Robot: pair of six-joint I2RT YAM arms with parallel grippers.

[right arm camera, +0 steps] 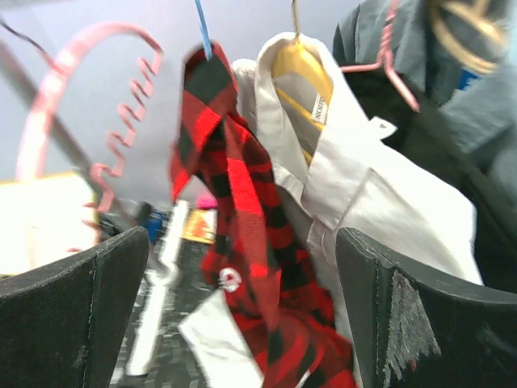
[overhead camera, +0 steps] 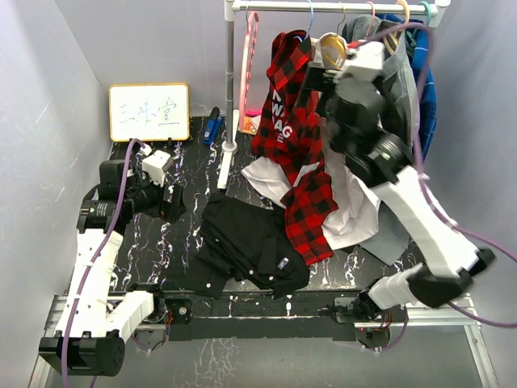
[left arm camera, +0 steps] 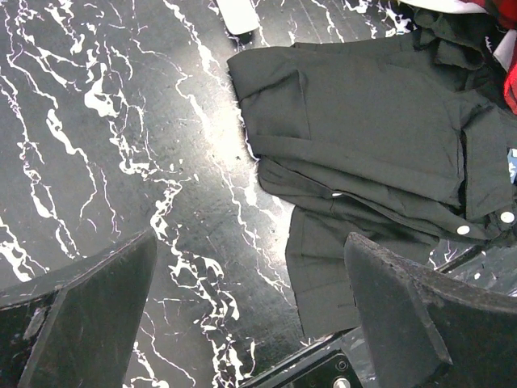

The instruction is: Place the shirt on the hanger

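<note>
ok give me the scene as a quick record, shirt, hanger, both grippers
shirt: hanging on the hanger
hanger: hooked on the rail
left gripper: open, empty, over the table by the black shirt
right gripper: open, empty, raised facing the shirt
beside shirt: white shirt

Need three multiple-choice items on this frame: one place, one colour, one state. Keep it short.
1. The black shirt is: A) hanging B) flat on the table C) held in mid-air.
2. The wire of the hanger above the plaid shirt is: A) blue B) green C) white.
3. The right fingers are: A) shut on cloth B) shut on wire C) open, empty.
Key: 1B, it lies spread on the marble top; 2A, blue wire shows in the right wrist view; 3C, wide gap, nothing between them.
</note>
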